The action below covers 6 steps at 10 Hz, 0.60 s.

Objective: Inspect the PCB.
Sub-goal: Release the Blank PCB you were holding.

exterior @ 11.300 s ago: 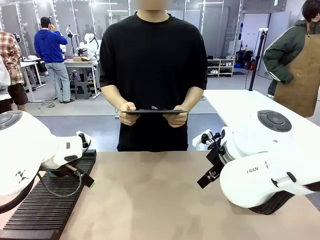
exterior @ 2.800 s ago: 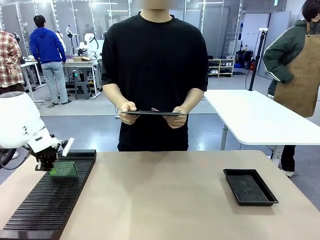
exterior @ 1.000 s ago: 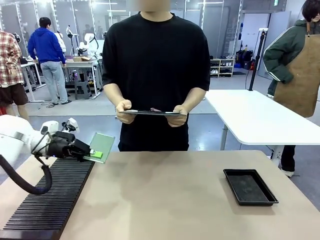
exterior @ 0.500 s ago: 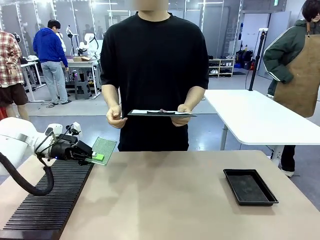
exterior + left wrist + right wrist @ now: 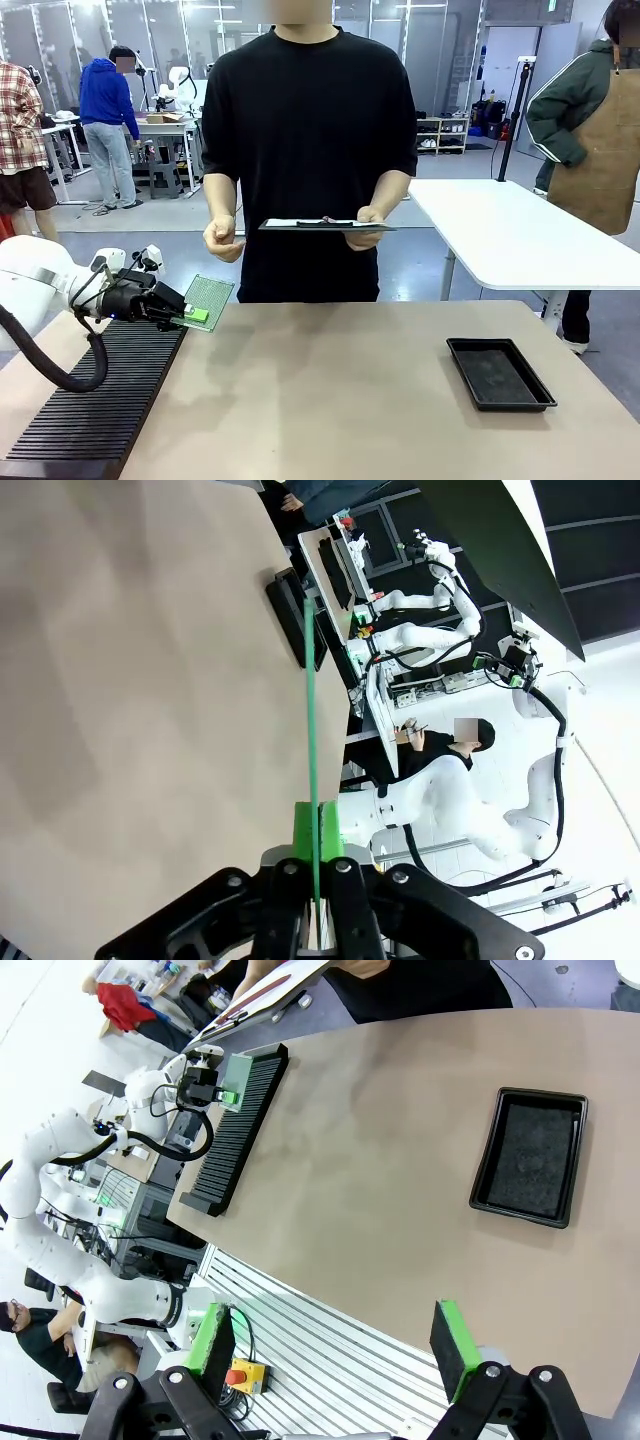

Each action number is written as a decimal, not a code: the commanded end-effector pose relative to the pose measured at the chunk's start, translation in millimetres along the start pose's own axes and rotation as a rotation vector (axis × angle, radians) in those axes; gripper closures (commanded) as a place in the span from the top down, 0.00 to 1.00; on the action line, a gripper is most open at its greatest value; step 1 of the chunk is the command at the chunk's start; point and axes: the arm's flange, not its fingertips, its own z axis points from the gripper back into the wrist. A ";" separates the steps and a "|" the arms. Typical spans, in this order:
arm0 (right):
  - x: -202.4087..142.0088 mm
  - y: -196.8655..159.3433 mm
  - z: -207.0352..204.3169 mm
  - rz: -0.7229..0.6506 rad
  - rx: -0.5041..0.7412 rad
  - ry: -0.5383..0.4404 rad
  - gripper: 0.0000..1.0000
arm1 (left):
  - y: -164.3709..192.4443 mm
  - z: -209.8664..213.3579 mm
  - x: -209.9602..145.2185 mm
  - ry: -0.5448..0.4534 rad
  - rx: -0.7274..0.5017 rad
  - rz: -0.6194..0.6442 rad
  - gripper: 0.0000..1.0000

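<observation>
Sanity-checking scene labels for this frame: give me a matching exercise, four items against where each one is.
Items:
1. PCB
2. black tray
3. clipboard
4. slotted rack

Places:
A. held by the person
B. flat on the table, right side
C. clamped in the robot's left hand
D. flat on the table, left side

Pairs: 1-C, 2-B, 3-A, 4-D

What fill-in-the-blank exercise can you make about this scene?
1. The left gripper is shut on the ____.
2. The right gripper is ____.
3. The person holds the clipboard with ____ hand.
4. The black tray lies on the ____.
Missing words: PCB; open; one; table.
</observation>
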 end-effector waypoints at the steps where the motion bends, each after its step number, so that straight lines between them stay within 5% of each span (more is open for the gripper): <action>1: 0.3 -0.6 0.2 0.019 0.011 -0.003 1.00 | -0.5 -1.9 0.6 -0.012 -0.009 0.001 0.02; 6: 0.3 -0.6 0.2 0.019 0.011 -0.003 1.00 | -0.5 -1.9 0.6 -0.012 -0.009 0.001 0.02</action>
